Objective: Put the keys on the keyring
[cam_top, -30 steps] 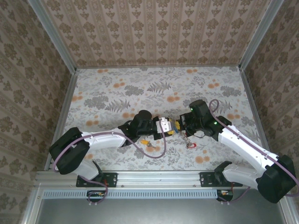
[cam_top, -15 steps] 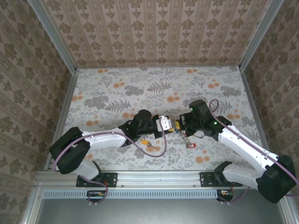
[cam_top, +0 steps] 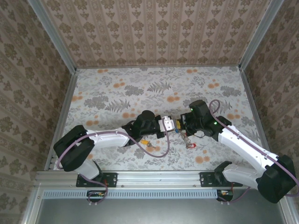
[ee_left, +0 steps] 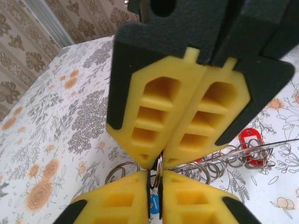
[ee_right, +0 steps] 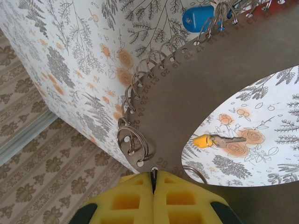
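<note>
The keyring [ee_right: 187,98] is a flat brown oval plate with numbered holes and small split rings along its rim. My right gripper [ee_right: 153,175] is shut on its edge by hole 29. In the left wrist view the plate shows edge-on as a thin line [ee_left: 271,143]. My left gripper [ee_left: 154,171] is shut on a small split ring, and a blue key [ee_left: 153,204] shows beyond its pads. The two grippers meet tip to tip [cam_top: 176,126]. A blue key [ee_right: 198,18] hangs at the plate's far rim. A red key [cam_top: 190,145] and a yellow key [cam_top: 145,142] lie on the table.
The floral table [cam_top: 140,88] is walled in by patterned panels [cam_top: 154,32] with metal posts. The left arm's cable [cam_top: 161,149] loops over the table near the yellow key. Open table surface lies behind both grippers.
The left jaws have closed onto the split ring, and the left gripper has edged right towards the right gripper. The right arm has stayed still.
</note>
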Robot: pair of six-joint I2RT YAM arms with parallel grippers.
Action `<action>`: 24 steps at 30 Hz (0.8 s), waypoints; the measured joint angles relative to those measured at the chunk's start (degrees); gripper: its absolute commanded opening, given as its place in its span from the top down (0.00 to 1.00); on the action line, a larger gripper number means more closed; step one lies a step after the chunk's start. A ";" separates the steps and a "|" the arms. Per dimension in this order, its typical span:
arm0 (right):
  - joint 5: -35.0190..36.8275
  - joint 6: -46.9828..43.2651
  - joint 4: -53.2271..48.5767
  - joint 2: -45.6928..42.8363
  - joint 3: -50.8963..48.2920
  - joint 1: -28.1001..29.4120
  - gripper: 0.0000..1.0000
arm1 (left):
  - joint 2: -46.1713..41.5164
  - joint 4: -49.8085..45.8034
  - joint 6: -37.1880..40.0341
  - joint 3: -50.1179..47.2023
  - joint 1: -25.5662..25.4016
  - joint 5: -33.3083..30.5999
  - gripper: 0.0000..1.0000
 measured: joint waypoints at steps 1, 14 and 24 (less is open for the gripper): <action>0.11 0.20 0.02 -0.04 0.00 0.00 1.00 | 0.00 0.00 0.09 0.00 -0.04 -0.20 1.00; 0.00 -5.33 -6.25 -12.66 -3.34 0.24 0.56 | -2.03 -3.41 -0.50 0.15 0.90 -1.84 1.00; -0.07 -40.28 -7.13 -9.88 1.86 -6.12 0.58 | -7.96 -10.99 -1.66 2.34 4.50 5.81 1.00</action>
